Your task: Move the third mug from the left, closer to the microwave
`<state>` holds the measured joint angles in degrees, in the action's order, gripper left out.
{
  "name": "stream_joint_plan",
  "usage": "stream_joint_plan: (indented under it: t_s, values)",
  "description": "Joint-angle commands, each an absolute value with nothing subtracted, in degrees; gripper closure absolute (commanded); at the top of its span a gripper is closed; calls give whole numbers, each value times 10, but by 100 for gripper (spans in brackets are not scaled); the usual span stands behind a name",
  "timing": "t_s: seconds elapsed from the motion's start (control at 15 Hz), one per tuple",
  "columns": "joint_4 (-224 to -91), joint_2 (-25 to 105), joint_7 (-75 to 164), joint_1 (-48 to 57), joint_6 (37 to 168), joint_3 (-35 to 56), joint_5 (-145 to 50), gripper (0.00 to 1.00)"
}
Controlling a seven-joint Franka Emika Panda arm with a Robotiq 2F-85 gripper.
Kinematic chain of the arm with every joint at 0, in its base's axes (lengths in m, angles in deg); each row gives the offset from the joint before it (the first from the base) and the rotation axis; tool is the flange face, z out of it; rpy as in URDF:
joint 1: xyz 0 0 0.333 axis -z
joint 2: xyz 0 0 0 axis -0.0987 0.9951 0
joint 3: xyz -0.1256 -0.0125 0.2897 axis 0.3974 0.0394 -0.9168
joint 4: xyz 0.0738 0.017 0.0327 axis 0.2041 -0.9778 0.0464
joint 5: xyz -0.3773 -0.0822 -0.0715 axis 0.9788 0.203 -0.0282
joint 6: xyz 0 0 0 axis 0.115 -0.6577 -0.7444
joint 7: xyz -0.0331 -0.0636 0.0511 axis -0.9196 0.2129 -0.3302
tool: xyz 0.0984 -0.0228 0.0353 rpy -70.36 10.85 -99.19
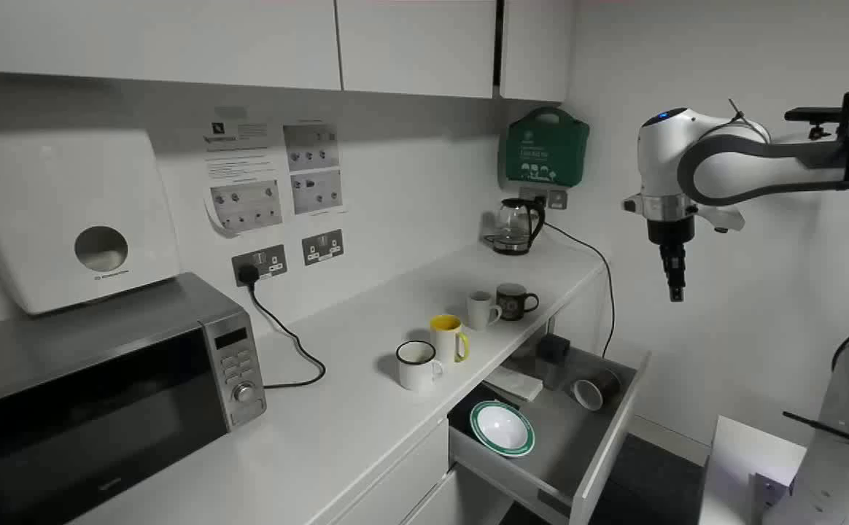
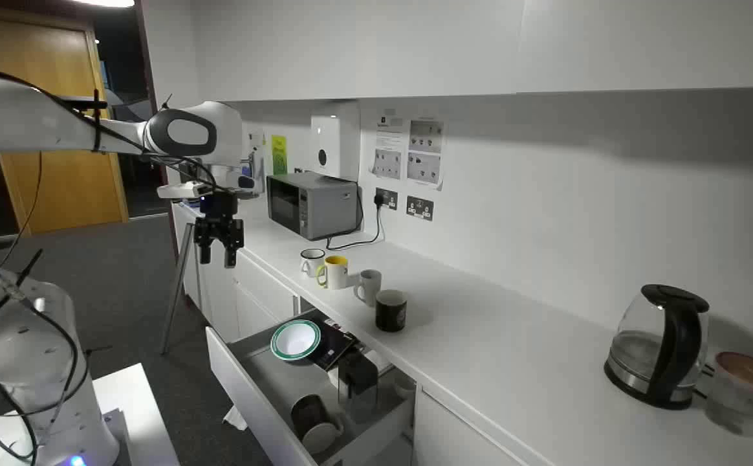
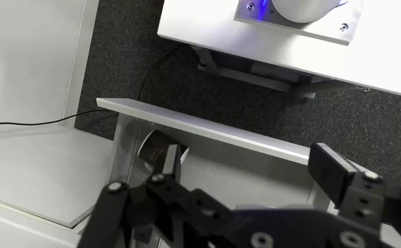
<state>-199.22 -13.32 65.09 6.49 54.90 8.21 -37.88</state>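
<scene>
The third mug from the left is a narrow, plain white mug (image 1: 481,312) (image 2: 369,287), upright on the counter in both exterior views. It stands between a yellow-lined mug (image 1: 446,337) and a black mug (image 1: 510,302). The microwave (image 1: 111,419) (image 2: 315,206), silver-grey with a dark door, sits farther along the same counter, past the squat dark-rimmed white cup (image 1: 416,370). My gripper (image 1: 677,293) (image 2: 218,260) (image 3: 243,155) points down in the air, off the counter's front side and away from the mugs. Its jaws are wide apart with nothing between them. The wrist view does not show the third mug.
Below the counter (image 1: 366,430) a drawer (image 1: 618,437) is pulled out, holding a green-rimmed bowl (image 1: 502,429) and a dark mug on its side (image 2: 312,424). A kettle (image 2: 658,349) stands at the counter's far end from the microwave. Wall cabinets (image 1: 417,44) hang above.
</scene>
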Motion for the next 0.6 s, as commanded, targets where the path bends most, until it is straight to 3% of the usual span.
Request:
stream_joint_plan:
  t_s: [0.0, 0.53]
  values:
    - [-1991, -133, 645, 52, 546, 91, -375, 0]
    - [-1997, -137, 634, 47, 547, 84, -387, 0]
